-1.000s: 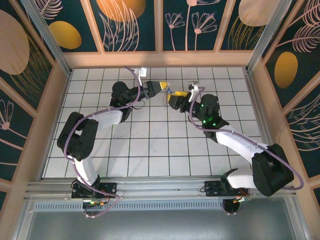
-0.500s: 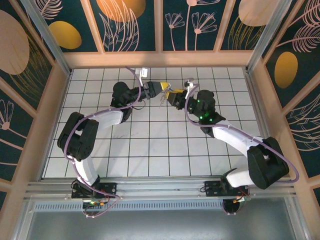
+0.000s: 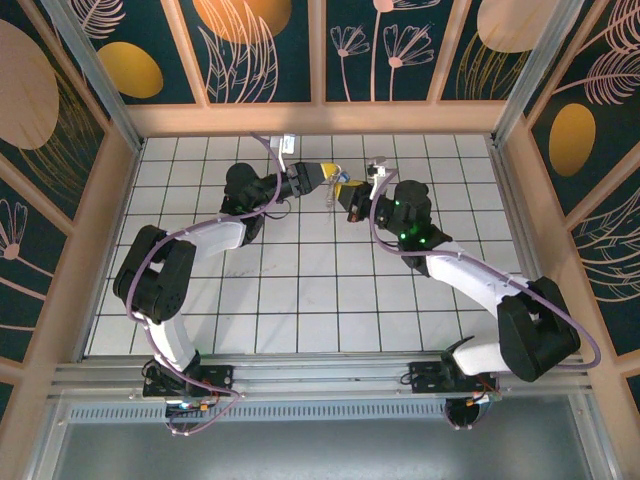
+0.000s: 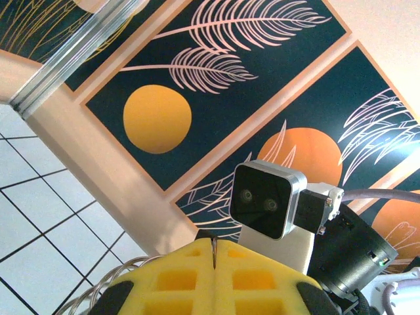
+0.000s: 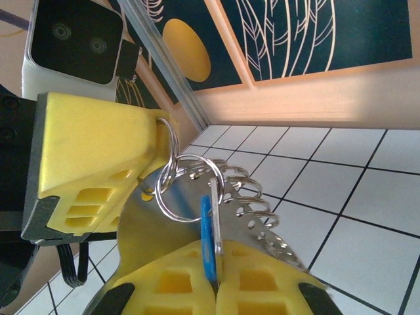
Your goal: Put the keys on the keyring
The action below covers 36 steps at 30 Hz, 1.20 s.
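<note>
A: Closest in, what does the right wrist see?
B: The right gripper (image 5: 213, 283), its yellow pads clamped together on the key (image 5: 207, 236). The key is blue and stands edge-on, with its top end among the silvery rings of the keyring (image 5: 231, 178). Whether it has threaded a ring, I cannot tell.
A: And past that?
B: The left gripper (image 5: 156, 131) is just beside it, pads closed with one ring pinched at the tip. The rest of the cluster hangs between the two.
A: Room around them?
B: From above, they meet tip to tip over the table (image 3: 300, 300), toward its far middle. Wide white tiles lie on the near side and to both sides. The back wall (image 3: 270, 60) is near, the side walls (image 3: 70, 210) well apart.
A: The surroundings?
B: Dark teal panels with orange discs and pale leaves, in tan framing.
</note>
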### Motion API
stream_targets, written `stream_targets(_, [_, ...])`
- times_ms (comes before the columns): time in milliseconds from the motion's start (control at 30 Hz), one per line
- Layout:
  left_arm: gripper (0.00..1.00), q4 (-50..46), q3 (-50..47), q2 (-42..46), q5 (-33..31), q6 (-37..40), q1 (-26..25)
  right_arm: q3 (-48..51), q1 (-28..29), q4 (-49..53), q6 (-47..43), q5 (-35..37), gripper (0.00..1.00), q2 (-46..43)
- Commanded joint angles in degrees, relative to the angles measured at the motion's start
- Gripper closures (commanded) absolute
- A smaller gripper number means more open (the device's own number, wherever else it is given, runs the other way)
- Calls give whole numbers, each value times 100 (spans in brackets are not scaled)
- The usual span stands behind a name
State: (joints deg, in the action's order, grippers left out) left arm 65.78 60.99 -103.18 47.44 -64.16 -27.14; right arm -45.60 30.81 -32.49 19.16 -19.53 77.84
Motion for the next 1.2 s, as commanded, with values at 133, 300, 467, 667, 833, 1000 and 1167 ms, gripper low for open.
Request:
stream_targets(133, [100, 296, 69, 222, -54, 45, -38, -101, 220, 67, -61, -205, 100, 52])
stream_targets(300, [100, 331, 31, 219, -76, 42, -51, -286, 387, 85, -88, -291, 100, 360])
stream_targets(467, [100, 348, 1, 226, -76, 53, -55, -370, 435, 137, -137, -273, 100, 438])
stream_targets(667, [100, 368, -8, 234, -69, 47, -55, -311, 419, 192, -184, -123, 100, 351])
stream_targets(833, [100, 411, -64, 280, -109, 47, -63, -220, 391, 72, -93, -86, 100, 316])
stream_targets(1000, [100, 524, -213, 333, -189, 33, -64, -238, 391, 41, 7, -87, 100, 397])
stream_targets(1167, [100, 747, -350, 333, -270, -54, -73, -177, 394, -46, 122, -43, 100, 362])
